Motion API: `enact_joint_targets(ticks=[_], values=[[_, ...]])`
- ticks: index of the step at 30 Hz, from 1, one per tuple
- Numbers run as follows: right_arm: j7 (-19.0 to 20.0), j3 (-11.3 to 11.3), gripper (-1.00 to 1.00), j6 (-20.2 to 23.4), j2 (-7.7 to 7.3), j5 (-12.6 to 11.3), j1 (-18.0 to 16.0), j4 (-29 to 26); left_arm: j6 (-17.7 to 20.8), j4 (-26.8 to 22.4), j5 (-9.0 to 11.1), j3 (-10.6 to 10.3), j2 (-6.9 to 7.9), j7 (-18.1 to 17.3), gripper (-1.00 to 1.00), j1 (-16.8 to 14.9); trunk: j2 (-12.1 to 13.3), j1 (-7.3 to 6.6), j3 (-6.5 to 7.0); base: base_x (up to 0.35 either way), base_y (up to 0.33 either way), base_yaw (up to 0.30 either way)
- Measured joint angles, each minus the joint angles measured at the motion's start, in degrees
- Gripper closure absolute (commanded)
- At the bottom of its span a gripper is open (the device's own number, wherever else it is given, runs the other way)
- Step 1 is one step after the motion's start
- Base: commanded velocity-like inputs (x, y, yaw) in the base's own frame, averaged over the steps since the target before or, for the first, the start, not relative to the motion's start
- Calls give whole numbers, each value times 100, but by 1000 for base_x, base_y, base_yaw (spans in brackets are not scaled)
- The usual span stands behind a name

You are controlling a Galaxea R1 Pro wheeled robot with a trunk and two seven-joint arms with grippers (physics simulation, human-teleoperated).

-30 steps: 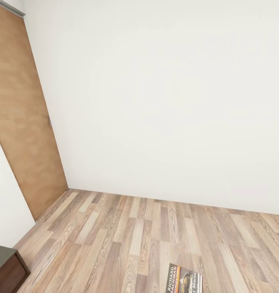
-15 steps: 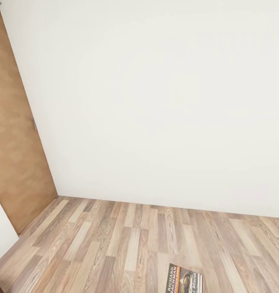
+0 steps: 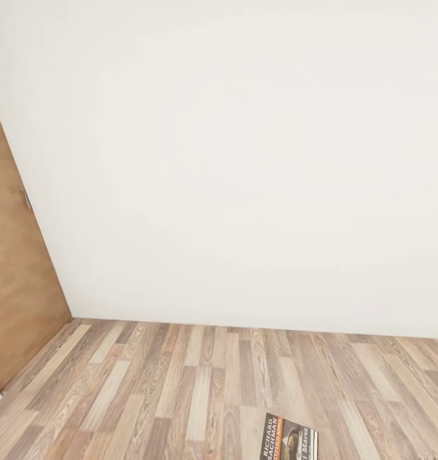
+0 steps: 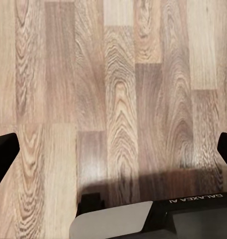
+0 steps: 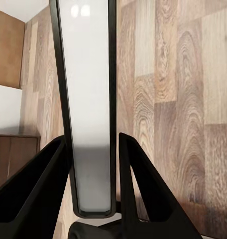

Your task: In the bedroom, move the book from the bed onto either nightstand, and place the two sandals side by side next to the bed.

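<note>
The book (image 3: 290, 442) was off the bed and in the robot's keeping. In the right wrist view the right gripper (image 5: 92, 144) had its 2 black fingers closed against the book's faces. The volume ran edge-on between them as a long, narrow white block of pages framed by thin dark cover edges. In the head view its cover poked up at the lower edge, dark with white title lettering and an orange band, hanging over the floor (image 3: 180, 383) rather than lying on it.

By my reading, the pick-up was done and the book had yet to be set on a nightstand. How the 2 sandals stood could not be judged from these views, so I counted that half of the task as still open.

The left gripper (image 4: 113, 149) was spread wide, its black fingertips far apart at the 2 sides of its view, with nothing between them but planks.

The floor was grey-brown wood laminate in short staggered boards, with strong looping grain and a faint sheen. The wall (image 3: 244, 160) was flat, matt white and featureless. A plain mid-brown door (image 3: 14, 281) stood at the robot's left, smooth-faced. In the right wrist view a dark brown wooden piece (image 5: 14, 154) sat low beside the white wall. Whether it was a nightstand or part of the bed frame I could not tell.
</note>
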Motion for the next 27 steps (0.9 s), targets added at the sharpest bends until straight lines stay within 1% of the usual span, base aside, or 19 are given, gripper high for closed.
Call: enact_joint_targets(ticks=[5, 8, 11, 27], values=[[0, 0, 100, 0, 0, 1, 0, 0, 0, 0, 0, 0, -2, 0, -100, 0, 0, 0, 0, 2, 0, -195], [-1, 0, 100, 0, 0, 2, -1, 1, 0, -1, 0, 0, -2, 0, -100, 1, 0, 0, 0, 7, 0, -77], [-1, 11, 100, 0, 1, 4, -1, 2, 0, -2, 0, 0, 0, 0, -100, 1, -1, -2, 0, 155, 0, -21], [-2, 11, 100, 1, 1, 13, -1, 2, 0, -2, -3, 0, -8, 0, -100, 1, -1, -3, 0, 314, 0, -2]])
